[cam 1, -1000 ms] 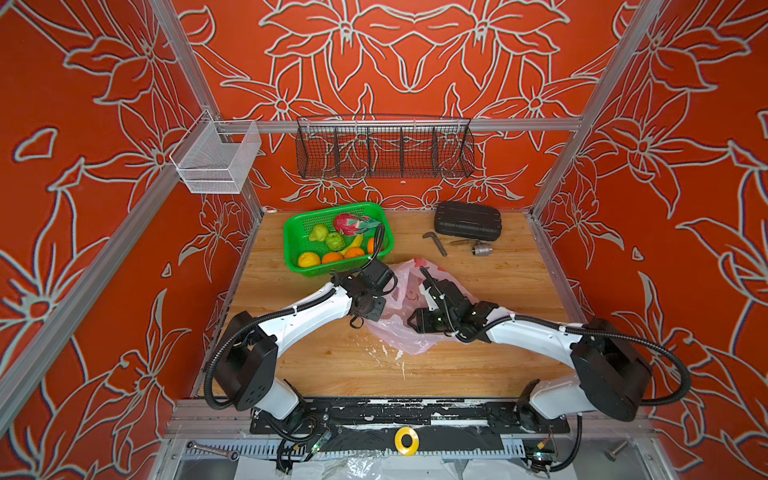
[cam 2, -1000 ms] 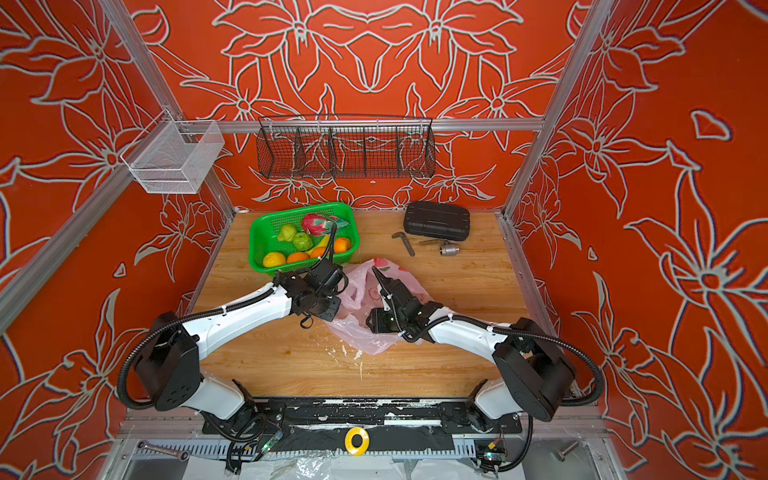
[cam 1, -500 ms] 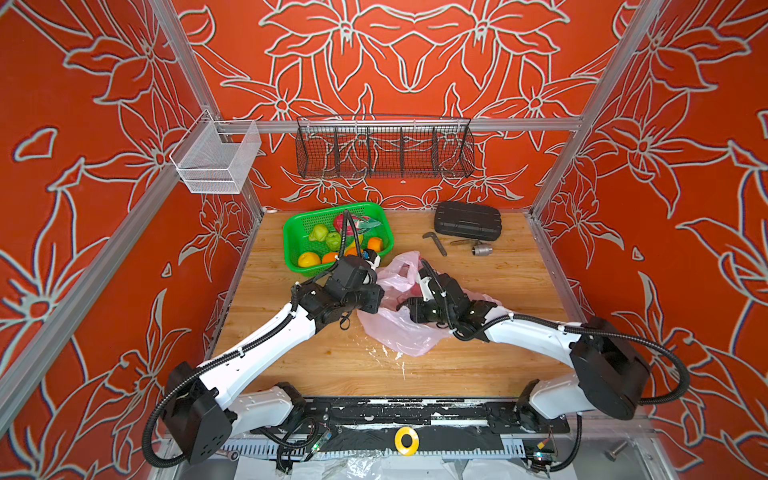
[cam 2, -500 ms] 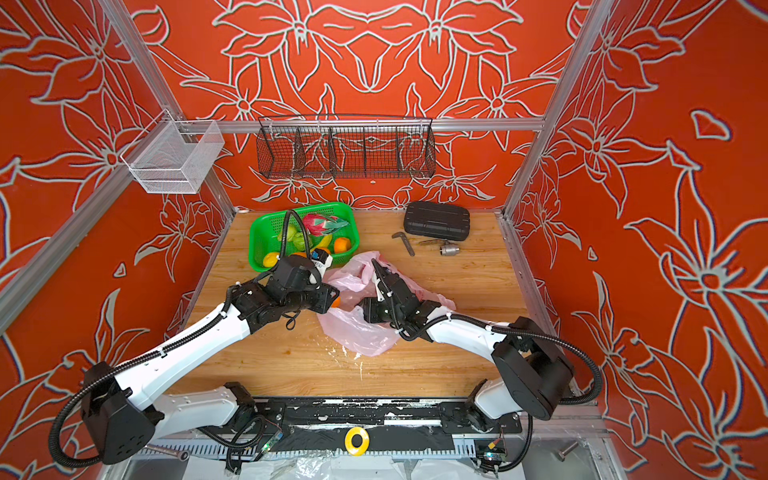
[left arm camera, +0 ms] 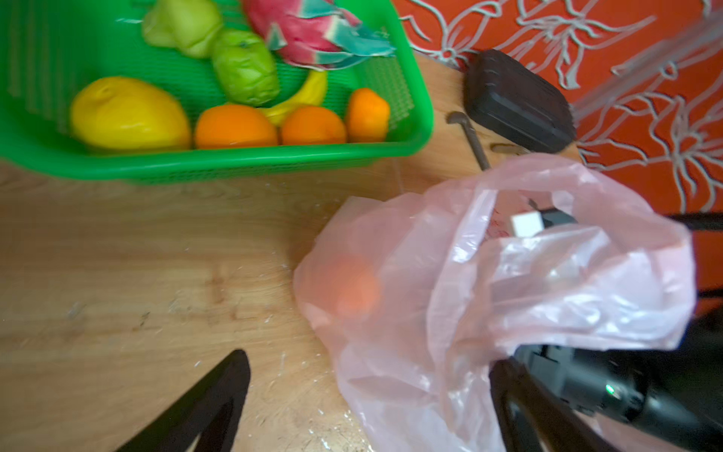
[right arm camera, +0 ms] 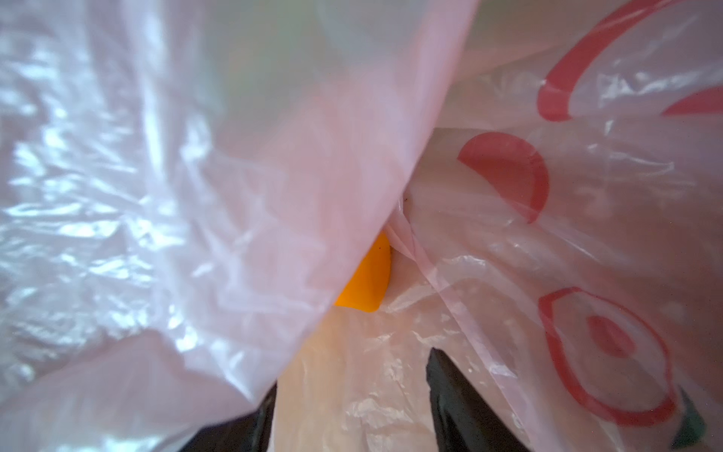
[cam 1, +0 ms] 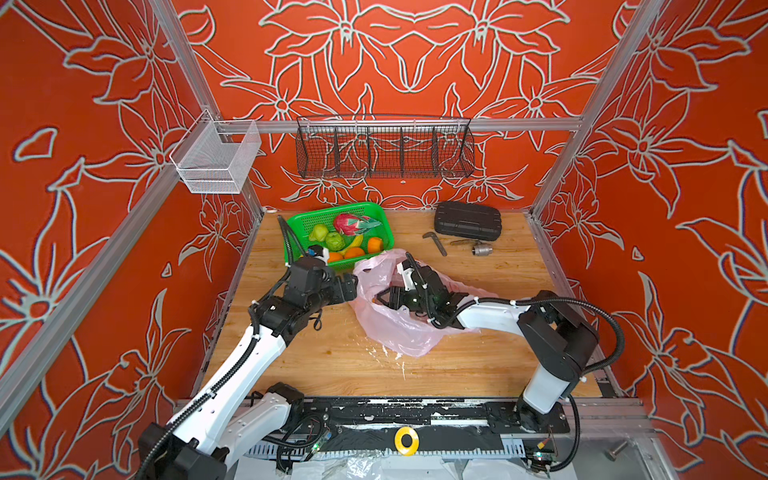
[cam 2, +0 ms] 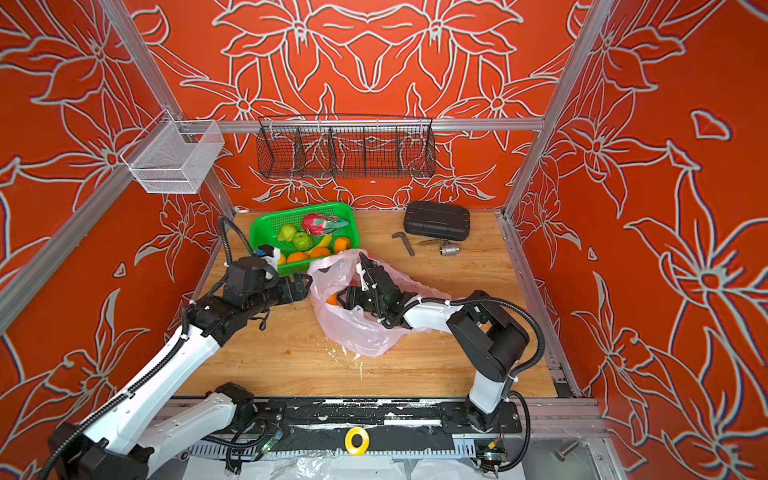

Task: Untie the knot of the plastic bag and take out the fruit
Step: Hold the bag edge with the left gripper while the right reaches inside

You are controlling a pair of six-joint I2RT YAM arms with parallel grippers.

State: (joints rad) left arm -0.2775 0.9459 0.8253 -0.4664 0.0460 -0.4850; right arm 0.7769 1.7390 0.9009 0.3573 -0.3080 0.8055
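Note:
The pink plastic bag [cam 1: 399, 328] lies crumpled mid-table with its mouth gaping; the knot is not in view. My right gripper [cam 1: 384, 296] reaches into the bag, and in the right wrist view it [right arm camera: 354, 370] is open with film all round and an orange fruit [right arm camera: 367, 274] just ahead. That orange shows through the mouth in a top view [cam 2: 331, 298]. My left gripper [cam 1: 352, 286] hangs open at the bag's left edge, its fingers [left arm camera: 219, 391] spread wide over bare wood and bag film. More fruit lies in the green basket [cam 1: 376, 209]: dragon fruit [cam 1: 353, 223], oranges [cam 1: 354, 252], a lemon [left arm camera: 129, 113].
A black case [cam 1: 467, 221], a hex key [cam 1: 434, 243] and a metal socket [cam 1: 482, 249] lie at the back right. A black wire rack [cam 1: 384, 147] and a white mesh bin [cam 1: 216, 160] hang on the rails. A banana [left arm camera: 309, 92] sits among the basket fruit.
My left gripper has let go of the bag's top, opened wide and drawn back to the left. The right gripper has pushed further into the bag and opened a little.

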